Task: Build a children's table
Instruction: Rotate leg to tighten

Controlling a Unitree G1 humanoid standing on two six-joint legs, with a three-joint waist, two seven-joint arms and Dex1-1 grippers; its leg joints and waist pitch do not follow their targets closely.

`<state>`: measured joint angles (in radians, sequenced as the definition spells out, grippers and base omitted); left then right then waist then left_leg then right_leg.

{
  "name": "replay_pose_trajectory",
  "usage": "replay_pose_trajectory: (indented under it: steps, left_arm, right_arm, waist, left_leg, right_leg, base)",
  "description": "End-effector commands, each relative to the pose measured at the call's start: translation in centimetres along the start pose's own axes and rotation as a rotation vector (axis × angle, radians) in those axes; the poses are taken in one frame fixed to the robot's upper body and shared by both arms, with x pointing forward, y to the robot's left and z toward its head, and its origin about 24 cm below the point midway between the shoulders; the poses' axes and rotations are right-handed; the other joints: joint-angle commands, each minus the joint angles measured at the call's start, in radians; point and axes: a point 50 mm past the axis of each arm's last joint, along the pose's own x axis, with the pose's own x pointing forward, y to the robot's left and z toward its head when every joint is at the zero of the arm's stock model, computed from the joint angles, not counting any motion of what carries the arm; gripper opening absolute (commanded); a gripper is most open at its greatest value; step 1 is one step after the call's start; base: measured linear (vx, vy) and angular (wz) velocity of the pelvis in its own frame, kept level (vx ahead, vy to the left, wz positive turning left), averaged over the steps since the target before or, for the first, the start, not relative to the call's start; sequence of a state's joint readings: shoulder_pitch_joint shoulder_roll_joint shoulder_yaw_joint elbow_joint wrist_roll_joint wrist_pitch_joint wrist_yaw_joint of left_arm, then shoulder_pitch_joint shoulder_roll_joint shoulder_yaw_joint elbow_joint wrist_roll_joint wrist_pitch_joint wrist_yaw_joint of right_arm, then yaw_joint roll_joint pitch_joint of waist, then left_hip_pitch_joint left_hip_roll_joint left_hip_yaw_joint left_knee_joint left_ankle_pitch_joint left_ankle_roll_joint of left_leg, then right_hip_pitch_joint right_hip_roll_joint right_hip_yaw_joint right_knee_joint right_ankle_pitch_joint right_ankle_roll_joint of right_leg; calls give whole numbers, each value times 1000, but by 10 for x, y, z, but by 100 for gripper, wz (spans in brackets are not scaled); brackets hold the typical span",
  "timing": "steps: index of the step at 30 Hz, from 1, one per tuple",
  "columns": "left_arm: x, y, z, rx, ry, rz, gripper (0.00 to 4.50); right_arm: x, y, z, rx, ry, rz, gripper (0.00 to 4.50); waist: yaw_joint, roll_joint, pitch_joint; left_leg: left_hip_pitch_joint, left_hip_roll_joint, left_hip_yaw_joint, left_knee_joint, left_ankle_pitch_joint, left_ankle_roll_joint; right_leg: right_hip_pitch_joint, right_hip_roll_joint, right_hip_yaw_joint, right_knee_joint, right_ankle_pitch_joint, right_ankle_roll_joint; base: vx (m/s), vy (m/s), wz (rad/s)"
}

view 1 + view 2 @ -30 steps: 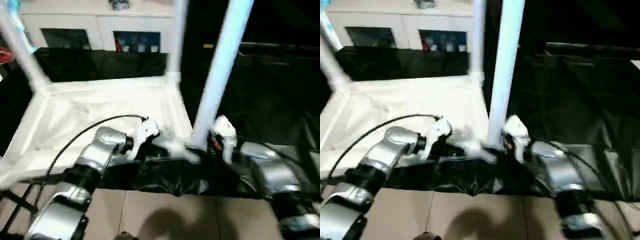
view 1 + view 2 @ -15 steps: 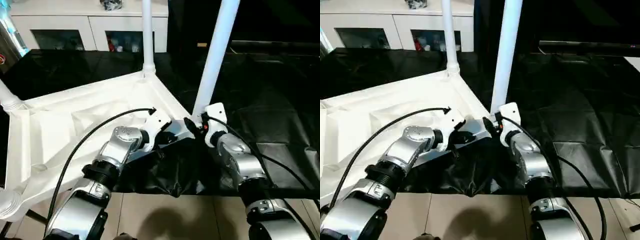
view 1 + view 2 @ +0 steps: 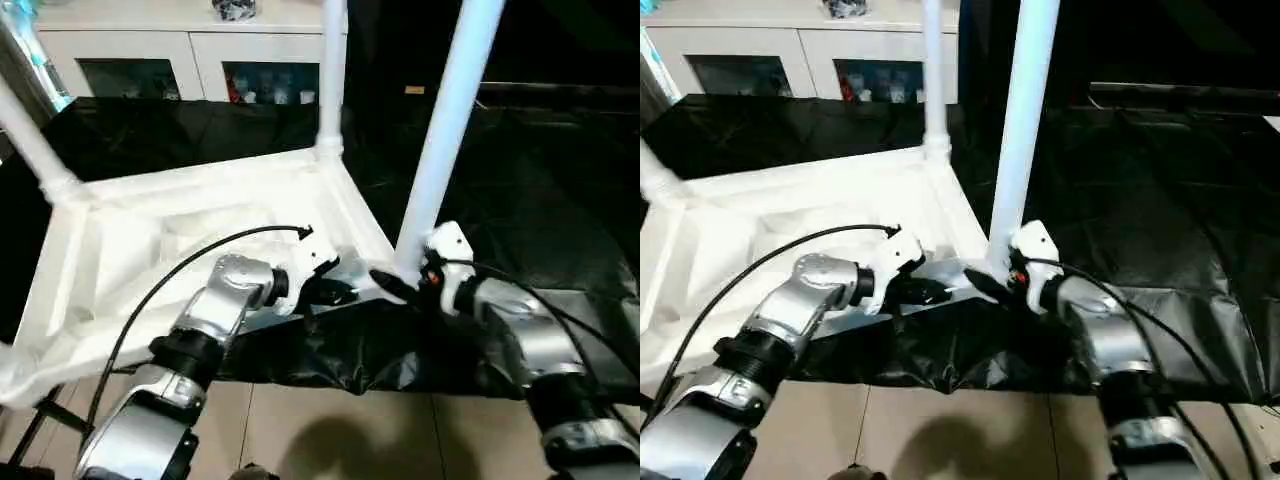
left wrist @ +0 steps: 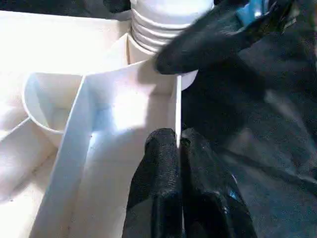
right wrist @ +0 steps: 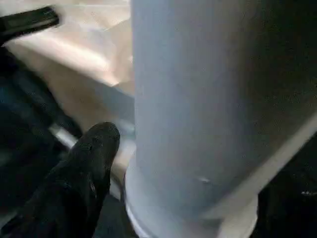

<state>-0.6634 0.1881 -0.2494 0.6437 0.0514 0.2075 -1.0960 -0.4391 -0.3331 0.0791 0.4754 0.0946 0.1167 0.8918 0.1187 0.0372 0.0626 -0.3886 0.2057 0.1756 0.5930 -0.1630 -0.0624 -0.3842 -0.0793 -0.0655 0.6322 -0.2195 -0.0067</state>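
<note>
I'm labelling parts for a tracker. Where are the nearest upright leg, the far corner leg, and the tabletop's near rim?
nearest upright leg (image 3: pixel 445 140), left eye view, mid-shaft
far corner leg (image 3: pixel 332 70), left eye view, shaft above its socket
tabletop's near rim (image 4: pixel 177 109), left wrist view, thin wall edge

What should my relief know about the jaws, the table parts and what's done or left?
Left gripper: jaws shut on the tabletop's thin rim wall by the near corner.
Right gripper: at the base of the nearest leg, one finger each side; grip cannot be told.
The tabletop lies upside down on the black sheet.
Done: three legs stand in corner sockets.
Left: the near-left corner is cropped; check it and the nearest leg's seating.
</note>
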Motion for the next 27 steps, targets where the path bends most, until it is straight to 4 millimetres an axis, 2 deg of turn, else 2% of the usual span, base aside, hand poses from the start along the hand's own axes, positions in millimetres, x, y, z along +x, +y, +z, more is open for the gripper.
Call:
replay_pose_trajectory:
  steps: [1, 3, 4, 7, 11, 19, 21, 23, 24, 25, 26, 27]
  left_arm:
    - [2, -6, 26, 94, -130, -92, 0]
    - [-7, -6, 22, 104, -116, -138, 0]
    - [-7, -5, 22, 105, -114, -140, 0]
    - [-11, -4, 20, 104, -99, -143, 0]
    - [-13, -3, 16, 106, -79, -161, 0]
    - [-13, -6, 14, 96, -75, -195, 0]
    - [-6, 3, 16, 42, -76, -45, 0]
    - [-1, 8, 17, 20, -77, 37, 0]
    - [1, 9, 18, 13, -75, 64, 0]
    - [5, 11, 19, -1, -70, 110, 0]
    - [7, 12, 21, -15, -67, 138, 0]
    - [11, 13, 23, -34, -73, 174, 0]
  right_arm:
    - [7, 22, 1, -20, 3, 207, 374]
    - [-2, 24, -1, -31, 25, 290, 374]
    - [-3, 25, 0, -31, 27, 299, 360]
    - [-5, 27, -1, -28, 51, 337, 338]
    - [-6, 28, -3, -47, 80, 365, 302]
    - [-3, 34, -5, -22, 70, 378, 272]
    - [12, 29, -8, 39, 59, 205, 270]
    - [24, 22, -11, 68, 64, 40, 270]
    - [27, 20, -11, 82, 63, -6, 270]
    - [33, 17, -13, 108, 64, -81, 270]
    - [38, 16, -13, 131, 61, -128, 269]
    - [43, 16, -12, 158, 51, -177, 269]
  waist:
    - [-1, -13, -76]
    - [-1, -24, -77]
    - [0, -20, -78]
    - [0, -20, -79]
    - [3, -20, -78]
    - [6, -22, -78]
    - [1, -21, -76]
    - [-8, -21, -73]
    - [-15, -22, -71]
    - [-19, -20, -71]
    - [-23, -23, -71]
    - [-24, -22, -72]
  left_leg:
    - [20, 27, -5, -60, -158, 76]
    - [15, 27, -5, -59, -143, 86]
    - [16, 27, -4, -57, -135, 91]
    - [16, 27, -4, -57, -123, 98]
    - [17, 27, -3, -57, -138, 88]
    - [17, 27, -4, -58, -132, 86]
    - [18, 27, -4, -61, -140, 76]
    - [20, 25, -5, -64, -167, 46]
    - [22, 22, -7, -68, -194, 25]
    - [23, 24, -8, -70, -203, 13]
    - [24, 25, -8, -70, -203, 10]
    - [25, 25, -8, -71, -202, 10]
  right_leg:
    - [48, -63, 42, -76, -46, -244]
    - [50, -64, 42, -72, -31, -246]
    - [48, -64, 42, -71, -25, -248]
    - [46, -65, 41, -70, -17, -256]
    - [44, -65, 42, -72, -40, -257]
    - [43, -65, 41, -70, -39, -252]
    - [41, -65, 42, -72, -59, -251]
    - [37, -68, 41, -79, -121, -243]
    - [40, -68, 39, -86, -179, -234]
    - [39, -69, 41, -88, -197, -224]
    - [38, -69, 44, -87, -186, -223]
    - [38, -68, 43, -88, -179, -222]
  base:
    - [0, 0, 0]
    - [0, 0, 0]
    - [0, 0, 0]
    - [0, 0, 0]
    - [0, 0, 0]
    - [0, 0, 0]
    - [0, 0, 0]
    - [0, 0, 0]
    - [0, 0, 0]
    - [0, 0, 0]
    - [0, 0, 0]
    - [0, 0, 0]
